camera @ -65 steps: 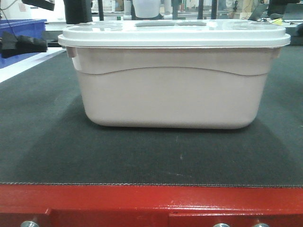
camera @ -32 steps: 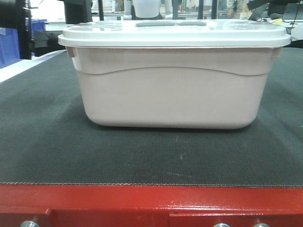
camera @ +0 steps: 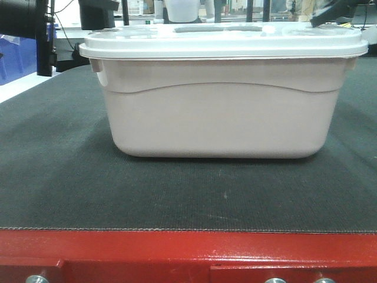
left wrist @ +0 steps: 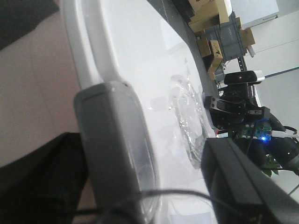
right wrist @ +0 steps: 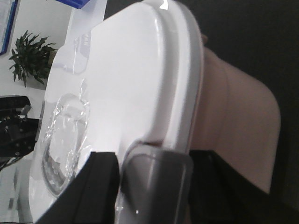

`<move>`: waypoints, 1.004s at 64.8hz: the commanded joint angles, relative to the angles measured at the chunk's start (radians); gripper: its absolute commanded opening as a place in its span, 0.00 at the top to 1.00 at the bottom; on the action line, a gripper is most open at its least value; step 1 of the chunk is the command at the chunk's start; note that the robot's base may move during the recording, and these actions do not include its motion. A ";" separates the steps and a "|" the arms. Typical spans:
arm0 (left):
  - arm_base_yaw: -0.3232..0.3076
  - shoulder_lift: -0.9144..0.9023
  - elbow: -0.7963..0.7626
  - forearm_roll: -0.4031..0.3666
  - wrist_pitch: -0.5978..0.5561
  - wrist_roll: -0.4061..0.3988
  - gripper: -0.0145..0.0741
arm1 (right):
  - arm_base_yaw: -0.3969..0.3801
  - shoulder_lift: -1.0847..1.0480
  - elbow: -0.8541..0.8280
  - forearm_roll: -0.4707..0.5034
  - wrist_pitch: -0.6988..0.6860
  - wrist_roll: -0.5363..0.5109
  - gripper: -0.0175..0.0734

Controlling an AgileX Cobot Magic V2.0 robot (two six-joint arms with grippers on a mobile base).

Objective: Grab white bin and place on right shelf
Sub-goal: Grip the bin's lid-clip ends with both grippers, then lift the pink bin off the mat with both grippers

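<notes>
The white bin [camera: 218, 106], a pinkish-beige tub with a flat white lid, stands on the dark mat [camera: 59, 177] of a red-framed table. In the left wrist view my left gripper [left wrist: 140, 186] straddles the grey latch [left wrist: 110, 140] at the bin's left end. One finger is beside the tub wall, the other [left wrist: 238, 182] is over the lid with a gap showing. In the right wrist view my right gripper [right wrist: 156, 186] is closed tight on the grey latch [right wrist: 156, 177] at the bin's [right wrist: 140, 70] right end. The right shelf is out of view.
The red table frame [camera: 188, 253] runs along the front edge. A blue bin [camera: 17, 56] and dark posts [camera: 44, 35] stand behind on the left. Cardboard boxes [left wrist: 210, 28] and a potted plant [right wrist: 30, 58] show beyond the bin.
The bin has shifted slightly to the right in the front view. The dark left gripper seen far left a second ago has moved slightly to the right, and the background has not shifted.
</notes>
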 commanded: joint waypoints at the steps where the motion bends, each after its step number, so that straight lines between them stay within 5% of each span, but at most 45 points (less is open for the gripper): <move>1: -0.024 -0.048 -0.032 -0.100 0.122 0.010 0.53 | 0.008 -0.052 -0.035 0.086 0.182 -0.019 0.62; 7: -0.024 -0.048 -0.032 -0.105 0.122 0.010 0.70 | 0.008 -0.053 -0.035 0.086 0.182 -0.028 0.75; 18: -0.024 -0.048 -0.032 -0.134 0.149 0.012 0.99 | 0.008 -0.062 -0.035 0.100 0.182 -0.029 0.75; 28: -0.024 -0.059 -0.040 -0.193 0.183 0.017 0.97 | 0.008 -0.098 -0.035 0.153 0.182 -0.030 0.75; 65: -0.082 -0.313 -0.248 -0.134 0.183 -0.037 0.97 | 0.008 -0.389 -0.035 0.256 0.182 -0.035 0.75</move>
